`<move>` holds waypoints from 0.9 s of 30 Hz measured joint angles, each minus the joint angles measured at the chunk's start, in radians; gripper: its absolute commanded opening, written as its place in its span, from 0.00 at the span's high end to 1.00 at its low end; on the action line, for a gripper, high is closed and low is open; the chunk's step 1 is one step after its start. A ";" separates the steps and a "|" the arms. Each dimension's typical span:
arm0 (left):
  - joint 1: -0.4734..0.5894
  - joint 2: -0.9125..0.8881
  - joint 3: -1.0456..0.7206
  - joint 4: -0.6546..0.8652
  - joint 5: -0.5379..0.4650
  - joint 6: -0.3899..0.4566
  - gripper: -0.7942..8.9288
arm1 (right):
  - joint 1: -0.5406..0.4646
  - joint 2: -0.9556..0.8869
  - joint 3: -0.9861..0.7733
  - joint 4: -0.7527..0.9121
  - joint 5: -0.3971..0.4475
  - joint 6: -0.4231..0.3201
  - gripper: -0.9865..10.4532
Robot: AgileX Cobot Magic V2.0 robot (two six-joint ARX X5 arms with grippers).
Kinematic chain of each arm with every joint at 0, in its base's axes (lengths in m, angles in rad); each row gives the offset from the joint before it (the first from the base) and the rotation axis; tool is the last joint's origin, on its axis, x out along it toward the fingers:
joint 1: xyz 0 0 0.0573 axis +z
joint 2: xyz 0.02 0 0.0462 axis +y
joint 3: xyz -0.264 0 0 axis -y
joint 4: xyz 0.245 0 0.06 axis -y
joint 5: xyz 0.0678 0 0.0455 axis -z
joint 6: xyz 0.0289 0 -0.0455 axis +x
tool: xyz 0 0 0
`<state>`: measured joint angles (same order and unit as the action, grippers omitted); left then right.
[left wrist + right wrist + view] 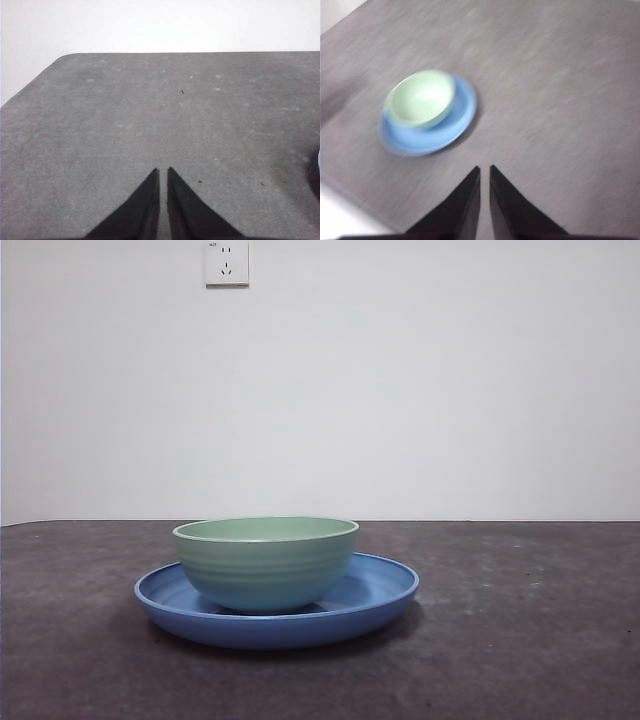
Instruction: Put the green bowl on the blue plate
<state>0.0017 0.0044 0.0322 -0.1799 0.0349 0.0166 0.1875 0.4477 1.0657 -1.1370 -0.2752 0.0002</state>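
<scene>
The green bowl (266, 562) stands upright inside the blue plate (385, 590) on the dark table, a little off the plate's centre. Both also show in the blurred right wrist view, the bowl (421, 98) resting on the plate (455, 125). My right gripper (484, 171) is shut and empty, held above the table well away from the plate. My left gripper (163, 172) is shut and empty over bare table. A sliver of the blue plate (318, 161) shows at the edge of the left wrist view. Neither arm shows in the front view.
A dark grey table (540, 620) spreads around the plate. A white wall with a power socket (227, 262) stands behind it. The table's edge and rounded corner (65, 56) show in the left wrist view.
</scene>
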 measured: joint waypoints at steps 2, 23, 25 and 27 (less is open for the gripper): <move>0.000 0.000 0.000 0.000 0.000 0.000 0.89 | -0.055 -0.050 -0.072 0.100 0.032 -0.019 0.89; 0.000 0.000 0.000 0.000 -0.001 0.000 0.89 | -0.235 -0.441 -1.041 1.070 0.194 -0.082 0.89; 0.000 0.000 0.000 0.000 -0.001 0.000 0.89 | -0.235 -0.441 -1.050 1.057 0.200 -0.082 0.89; 0.000 0.000 0.000 0.000 -0.001 0.000 0.89 | -0.235 -0.442 -1.050 1.043 0.201 -0.082 0.89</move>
<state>0.0013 0.0044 0.0322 -0.1799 0.0341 0.0170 -0.0479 0.0059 0.0158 -0.0937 -0.0742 -0.0822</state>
